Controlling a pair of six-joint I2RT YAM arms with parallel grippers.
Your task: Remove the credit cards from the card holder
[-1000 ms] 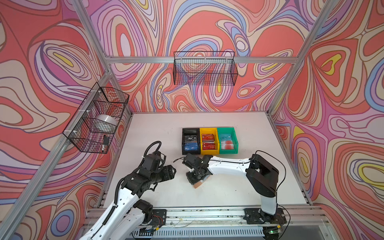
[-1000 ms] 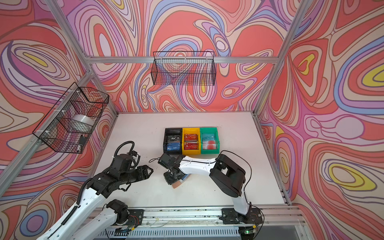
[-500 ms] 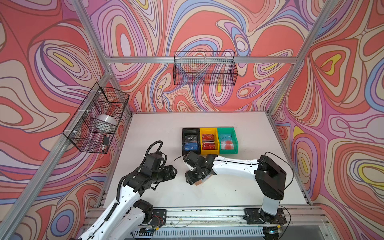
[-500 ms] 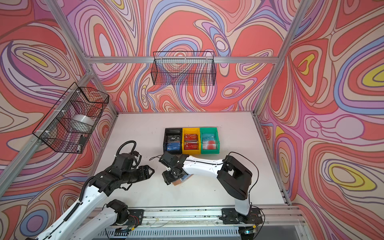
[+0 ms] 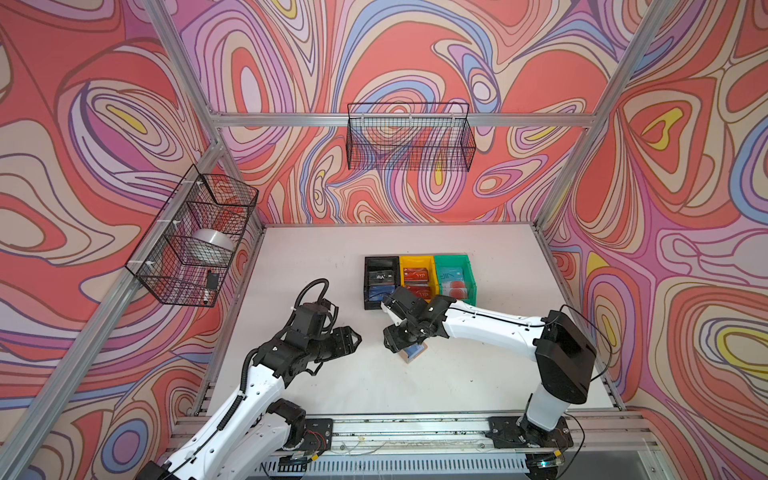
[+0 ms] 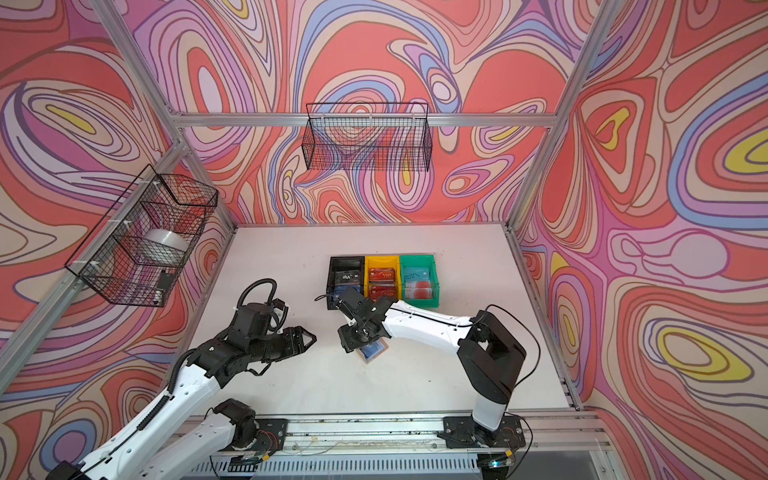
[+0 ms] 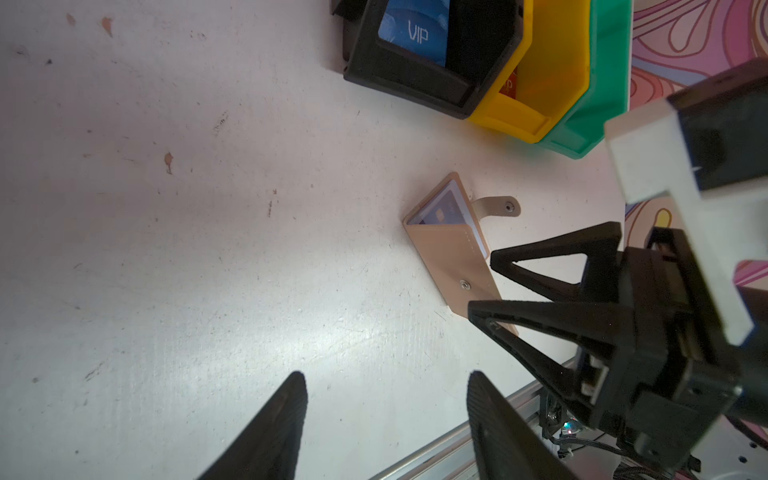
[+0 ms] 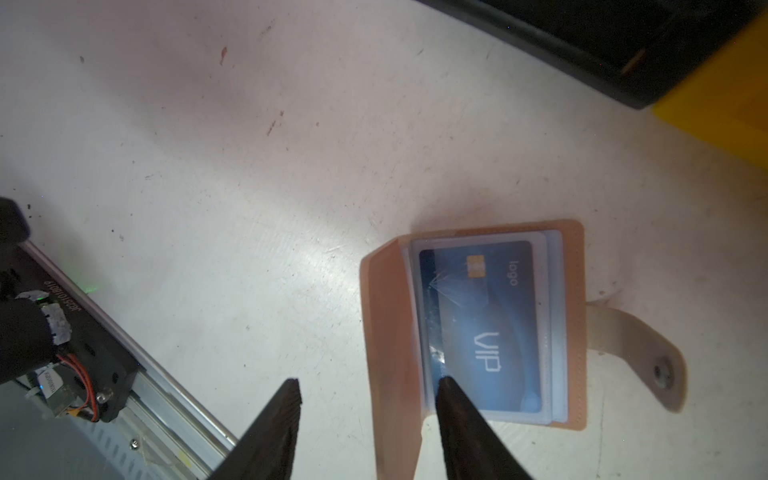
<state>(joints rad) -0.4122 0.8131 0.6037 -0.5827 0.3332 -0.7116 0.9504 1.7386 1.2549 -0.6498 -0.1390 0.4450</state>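
Note:
The tan card holder [image 5: 414, 353] [image 6: 372, 351] lies near the table's front middle, its tab clasp [image 8: 636, 345] undone. Its cover flap [image 8: 390, 332] stands half raised. A blue "VIP" credit card [image 8: 490, 316] shows in the top clear sleeve. My right gripper [image 8: 370, 380] [image 5: 401, 343] is open and straddles the raised flap, one fingertip [image 8: 446, 384] at the sleeve's edge and the other outside over bare table. My left gripper [image 7: 386, 374] [image 5: 357, 334] hangs open and empty to the holder's left, pointing toward it.
Black [image 5: 380, 276], yellow [image 5: 417, 274] and green [image 5: 453, 276] bins stand in a row just behind the holder, each with cards inside. Two wire baskets [image 5: 195, 241] [image 5: 409, 137] hang on the left and back walls. The aluminium rail [image 5: 415, 428] runs along the front edge.
My right gripper's jaws have spread wider around the flap, and that arm's elbow has swung to the right. The left gripper has edged slightly toward the holder.

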